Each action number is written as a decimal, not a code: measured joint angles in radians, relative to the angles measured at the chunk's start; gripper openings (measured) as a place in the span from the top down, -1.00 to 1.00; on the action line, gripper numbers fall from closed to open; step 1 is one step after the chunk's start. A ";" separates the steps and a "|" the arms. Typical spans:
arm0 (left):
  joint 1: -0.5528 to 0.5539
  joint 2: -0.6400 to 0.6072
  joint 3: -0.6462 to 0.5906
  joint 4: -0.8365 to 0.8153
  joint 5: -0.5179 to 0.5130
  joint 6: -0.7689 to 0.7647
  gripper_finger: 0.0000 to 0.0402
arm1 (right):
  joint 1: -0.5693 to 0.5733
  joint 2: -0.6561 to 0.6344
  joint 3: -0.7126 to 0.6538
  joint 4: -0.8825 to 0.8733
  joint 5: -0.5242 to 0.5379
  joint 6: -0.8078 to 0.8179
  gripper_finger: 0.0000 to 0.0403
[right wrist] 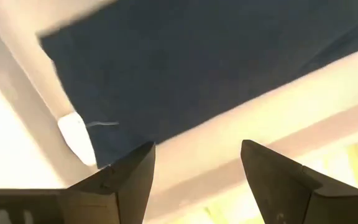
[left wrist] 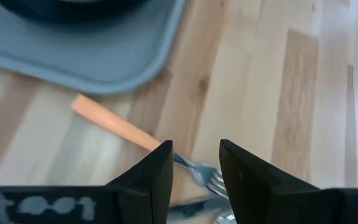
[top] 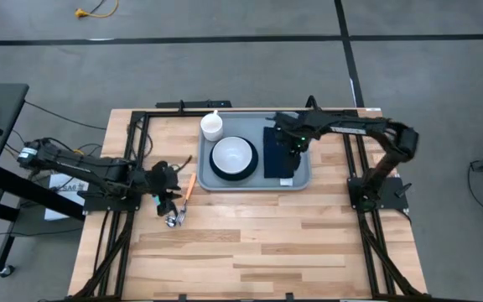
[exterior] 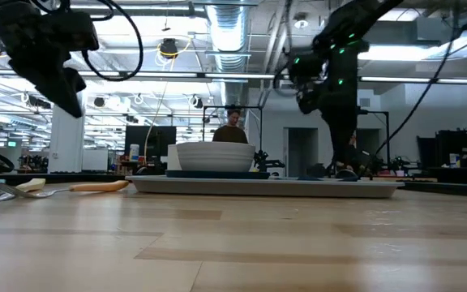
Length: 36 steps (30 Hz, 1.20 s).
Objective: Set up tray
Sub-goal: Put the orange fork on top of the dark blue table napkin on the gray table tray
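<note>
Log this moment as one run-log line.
light blue-grey plastic tray: holds dark plate, white bowl, navy napkin | right end effector: open above napkin | left end effector: open over orange-handled fork off tray

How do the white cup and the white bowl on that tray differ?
The cup is smaller and narrower than the bowl, which is wide and shallow. The cup stands directly on the tray, in a corner, while the bowl sits on a dark round plate nearer the middle. The cup also stands farther from the dark napkin than the bowl does. Both are plain white, upright and on the tray.
</note>
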 joint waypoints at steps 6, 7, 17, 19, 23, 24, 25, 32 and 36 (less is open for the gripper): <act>-0.093 0.116 0.000 -0.003 -0.054 -0.133 0.46 | 0.001 -0.187 -0.109 0.190 0.000 0.089 -0.15; -0.101 0.132 0.000 -0.005 -0.054 -0.152 0.47 | 0.005 -0.211 -0.121 0.227 0.002 0.115 -0.15; -0.087 0.188 0.039 -0.026 -0.125 -0.225 0.57 | 0.140 -0.308 -0.179 0.521 0.001 0.254 -0.14; -0.068 0.188 0.043 -0.021 -0.170 -0.225 0.57 | 0.177 -0.306 -0.179 0.568 0.001 0.229 -0.14; -0.033 0.197 0.043 -0.022 -0.262 -0.237 0.57 | 0.234 -0.306 -0.179 0.640 0.004 0.200 -0.14; -0.024 0.202 0.043 -0.021 -0.265 -0.239 0.57 | 0.246 -0.306 -0.179 0.653 0.005 0.199 -0.14; -0.014 0.202 0.043 -0.022 -0.267 -0.244 0.57 | 0.255 -0.306 -0.179 0.665 0.005 0.199 -0.14; 0.015 0.262 0.044 0.007 -0.203 -0.241 0.45 | 0.304 -0.306 -0.180 0.668 0.007 0.199 -0.14; 0.016 0.316 0.044 0.033 -0.208 -0.275 0.31 | 0.326 -0.305 -0.180 0.668 0.007 0.199 -0.14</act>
